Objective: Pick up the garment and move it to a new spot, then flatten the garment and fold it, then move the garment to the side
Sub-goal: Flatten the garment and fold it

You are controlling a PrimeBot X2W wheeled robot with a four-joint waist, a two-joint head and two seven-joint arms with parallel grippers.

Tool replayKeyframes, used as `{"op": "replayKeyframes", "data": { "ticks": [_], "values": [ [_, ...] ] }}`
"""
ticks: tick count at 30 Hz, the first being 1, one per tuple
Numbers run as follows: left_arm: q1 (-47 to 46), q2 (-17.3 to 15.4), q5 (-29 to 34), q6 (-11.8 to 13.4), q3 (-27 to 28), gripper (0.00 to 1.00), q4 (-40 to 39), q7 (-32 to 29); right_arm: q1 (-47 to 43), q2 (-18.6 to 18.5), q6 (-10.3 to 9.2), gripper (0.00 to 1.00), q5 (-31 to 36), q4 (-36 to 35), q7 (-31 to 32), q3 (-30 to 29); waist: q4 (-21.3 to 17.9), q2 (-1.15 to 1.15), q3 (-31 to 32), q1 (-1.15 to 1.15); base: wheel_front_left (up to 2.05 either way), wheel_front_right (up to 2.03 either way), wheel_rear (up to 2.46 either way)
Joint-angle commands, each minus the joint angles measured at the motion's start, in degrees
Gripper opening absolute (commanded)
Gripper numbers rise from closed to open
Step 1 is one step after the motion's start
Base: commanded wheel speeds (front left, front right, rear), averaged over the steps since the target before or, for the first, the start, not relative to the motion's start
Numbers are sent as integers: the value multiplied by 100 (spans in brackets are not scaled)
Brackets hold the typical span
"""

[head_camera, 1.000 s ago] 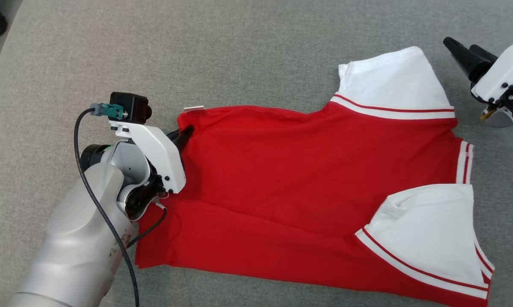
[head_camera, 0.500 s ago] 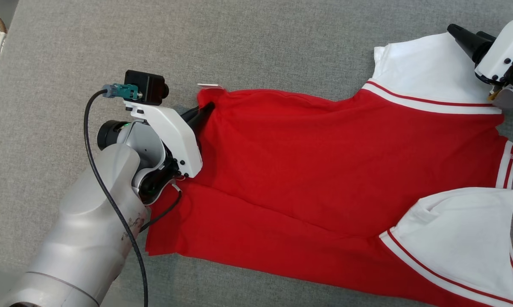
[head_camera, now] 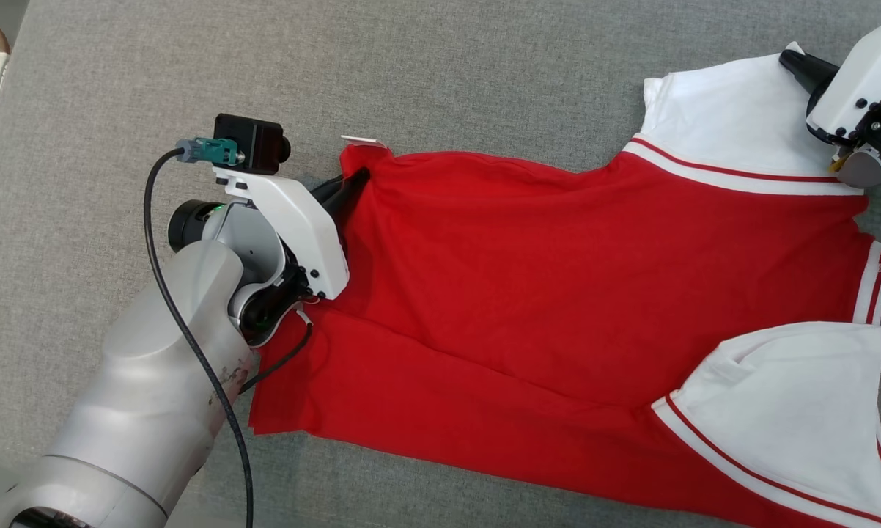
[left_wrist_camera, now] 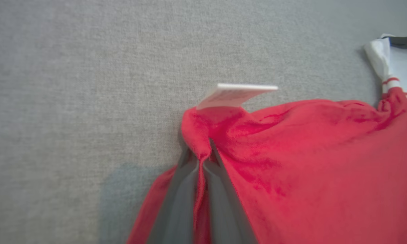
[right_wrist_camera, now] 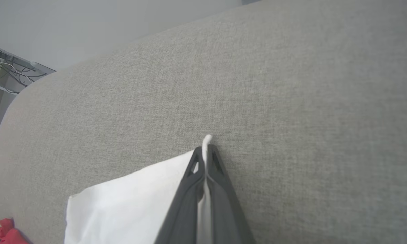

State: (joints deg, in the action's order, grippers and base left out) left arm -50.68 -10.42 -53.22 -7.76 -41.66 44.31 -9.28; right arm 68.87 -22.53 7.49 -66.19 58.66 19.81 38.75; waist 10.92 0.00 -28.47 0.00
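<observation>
The red short-sleeved garment with white sleeves (head_camera: 558, 293) lies spread on the grey fabric table (head_camera: 484, 73). The right hand (right_wrist_camera: 206, 150), apart a second ago, is now clamped on the corner of the far white sleeve (head_camera: 734, 117). The left hand (left_wrist_camera: 203, 159) stays clamped on the red hem corner. With both corners secured, flattening by tension can probably proceed. Count: one garment, two sleeves, one white label (head_camera: 363, 139), two hands.

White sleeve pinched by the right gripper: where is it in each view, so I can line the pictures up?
Head view: white sleeve at the upper right, its outer corner in the right gripper.
Left wrist view: top right corner, blurred.
Right wrist view: lower left to centre, its edge clamped in the right gripper.
Shared landmark: the shirt's red body, adjoining the sleeve.
</observation>
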Motion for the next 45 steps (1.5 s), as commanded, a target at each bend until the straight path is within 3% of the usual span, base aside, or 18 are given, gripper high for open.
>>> {"op": "replayKeyframes", "data": {
  "ticks": [1, 16, 33, 40, 45],
  "values": [
    [94, 7, -26, 53, -106, 0, 156, -53, 31, -31, 2, 0, -44, -2, -37, 25, -3, 0, 3, 0, 0, 0, 0],
    [49, -126, -272, 45, -307, 0, 366, 515, -422, -332, 2, 0, -438, -895, -789, 537, -129, 0, 301, 0, 0, 0, 0],
    [264, -101, -388, 32, -510, 0, 631, 1203, -1060, -974, 2, 0, -727, -2269, -2255, 1555, -307, 0, 887, 0, 0, 0, 0],
    [445, -160, -192, 32, -768, 0, 680, 1710, -1354, -1305, 2, 0, -781, -2855, -3151, 2149, -364, 0, 1197, 0, 0, 0, 0],
    [562, -195, -43, 32, -875, 0, 803, 2080, -1553, -1414, 2, 0, -768, -3098, -3453, 2371, -402, 0, 1383, 0, 0, 0, 0]
  ]
}}
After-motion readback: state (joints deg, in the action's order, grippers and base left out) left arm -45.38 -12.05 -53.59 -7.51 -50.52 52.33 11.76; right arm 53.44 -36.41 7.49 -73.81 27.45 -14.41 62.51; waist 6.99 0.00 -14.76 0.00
